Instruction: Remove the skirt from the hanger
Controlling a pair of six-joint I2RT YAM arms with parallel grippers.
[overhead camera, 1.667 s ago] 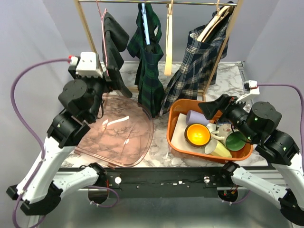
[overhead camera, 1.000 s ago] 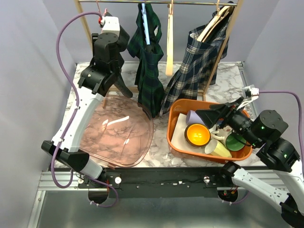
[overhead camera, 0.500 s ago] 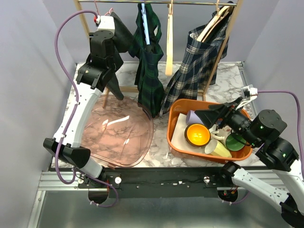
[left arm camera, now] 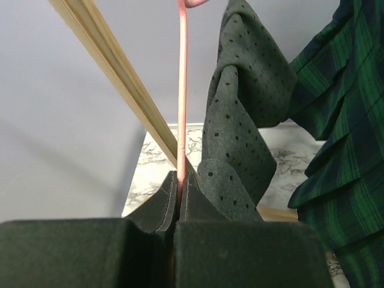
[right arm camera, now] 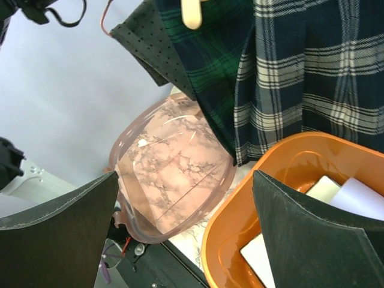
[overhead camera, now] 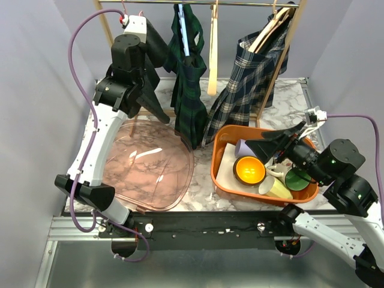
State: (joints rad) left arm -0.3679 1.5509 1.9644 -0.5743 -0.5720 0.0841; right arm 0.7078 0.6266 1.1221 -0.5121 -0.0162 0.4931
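Observation:
A dark grey dotted skirt [left arm camera: 240,120] hangs on a thin pink wire hanger [left arm camera: 182,90] at the left end of the rack. In the top view this skirt [overhead camera: 158,48] shows beside my raised left arm. My left gripper [left arm camera: 179,177] is shut on the pink hanger wire, and the skirt's cloth lies just right of the fingers. The left gripper [overhead camera: 143,72] is high up at the rack's left side. My right gripper [right arm camera: 185,180] stands wide open with nothing in it. In the top view the right gripper [overhead camera: 270,144] hovers over the orange bin.
A green plaid skirt [overhead camera: 189,90], a bare wooden hanger [overhead camera: 212,54] and a blue plaid skirt [overhead camera: 252,78] hang on the same rail [overhead camera: 198,3]. A clear pink tub [overhead camera: 150,168] lies below the left arm. The orange bin [overhead camera: 223,174] holds cups and bowls.
My left arm moved roughly level to the rack and its jaws closed on the pink hanger wire. The right gripper lifted slightly and stays open.

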